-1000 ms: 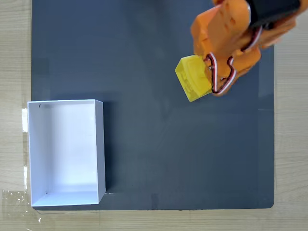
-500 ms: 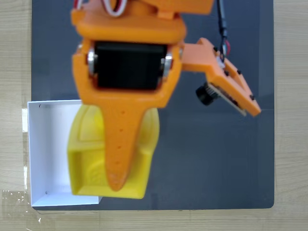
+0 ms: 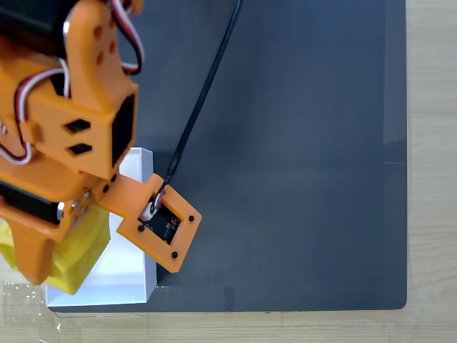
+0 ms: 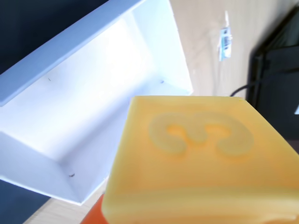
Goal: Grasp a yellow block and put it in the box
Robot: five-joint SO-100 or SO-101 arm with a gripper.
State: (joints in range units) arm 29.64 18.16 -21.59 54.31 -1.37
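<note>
Change in position: one second before, the hand carried the yellow block over the upper right part of the dark mat; half a second before, it was above the box's right wall; now the hand (image 3: pixel 39 275) is at the lower left of the fixed view, over the box's left portion.
Change in carried load: none. The yellow block (image 3: pixel 77 257) is under the orange finger in all three fixed-view pictures.
Hand state: pinching the yellow block. In the fixed view one orange finger lies across the block's top; the opposing finger is hidden beneath it.
Block location: raised above the box (image 3: pixel 132 275), near the box's lower left corner as the fixed view shows it. Part of the block appears to project past the box's left wall toward the bench edge; the arm covers too much to confirm this.
Wrist-view check: the yellow block (image 4: pixel 201 163) fills the lower right, and the box (image 4: pixel 93 107) lies open below and to the left of it, its white floor bare.
Meaning for the task: judged as transport nearly complete, release not yet done. The block probably needs centring over the box floor before the hand opens, or it may strike the wall.
Bench: light wood, carrying the dark mat (image 3: pixel 300 157) on which the box rests at the lower left corner.
Readable writing: an embossed numeral "3" on the block's face in the wrist view, seen lying on its side.
Brands or labels: none readable. A small circuit board (image 3: pixel 163 225) on the arm's camera bracket carries no legible print.
</note>
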